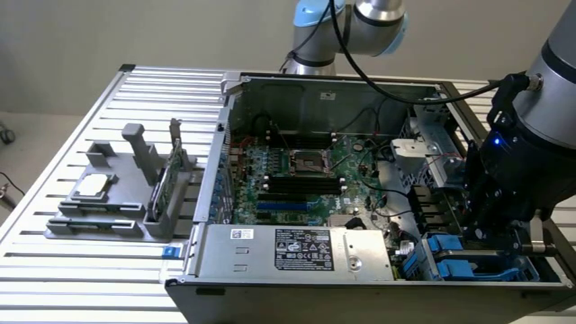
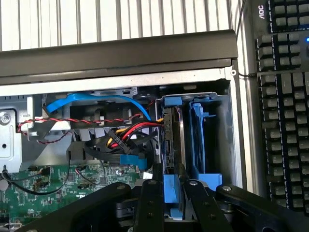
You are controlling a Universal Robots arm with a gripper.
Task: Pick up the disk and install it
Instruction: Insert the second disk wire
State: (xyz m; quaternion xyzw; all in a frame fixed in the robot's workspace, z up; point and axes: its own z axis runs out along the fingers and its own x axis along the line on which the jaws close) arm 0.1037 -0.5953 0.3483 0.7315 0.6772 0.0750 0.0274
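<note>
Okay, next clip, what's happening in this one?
A robot arm is working inside an open computer case on a slatted table. Its end effector is down in the drive bay corner of the case, with its fingers on either side of the blue carrier frame of the disk, which stands on edge in the bay beside an empty blue carrier. Off to the exterior view's left, a grey holder carries a small square chip and an upright circuit card.

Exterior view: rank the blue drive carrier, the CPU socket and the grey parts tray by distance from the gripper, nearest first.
1. Blue drive carrier: in the bay at the case's corner, right beside the gripper.
2. CPU socket: mid-motherboard, toward the exterior view's left.
3. Grey parts tray: outside the case, far at the exterior view's left.
</note>
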